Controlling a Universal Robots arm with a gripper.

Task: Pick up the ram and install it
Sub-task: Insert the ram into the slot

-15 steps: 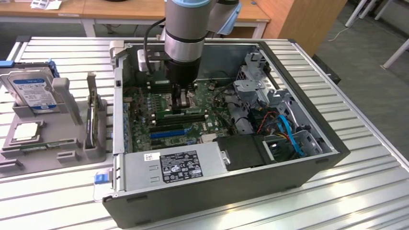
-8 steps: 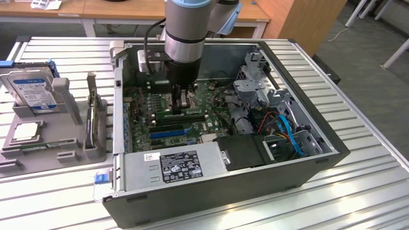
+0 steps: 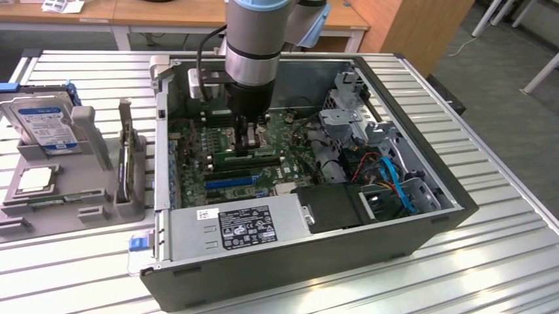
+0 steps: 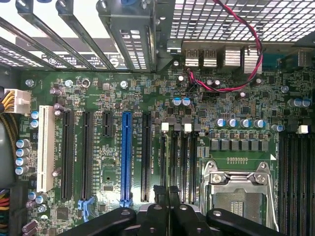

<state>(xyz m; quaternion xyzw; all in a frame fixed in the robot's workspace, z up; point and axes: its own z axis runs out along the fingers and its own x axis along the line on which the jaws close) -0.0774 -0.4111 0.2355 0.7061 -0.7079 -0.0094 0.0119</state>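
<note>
Ribbed metal bench [image 3: 511, 261] is carrying an open black computer case [image 3: 288, 275], with a grey parts holder [image 3: 88, 193] sitting just beside the case on the exterior view's left. The arm [image 3: 253, 46] is reaching down inside the case to the green motherboard [image 4: 113, 98]. The ram [image 3: 258, 156] is standing on edge in a motherboard slot, directly under the claw [image 3: 247, 142]. The claw's fingers [image 4: 160, 209] are sitting almost fully closed; whether they are pinching the ram cannot be told.

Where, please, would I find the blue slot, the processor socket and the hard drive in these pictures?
blue slot [image 4: 126, 157]: wrist view, midway along it.
processor socket [image 4: 235, 196]: wrist view, its dark centre.
hard drive [image 3: 42, 121]: exterior view, its label.
</note>
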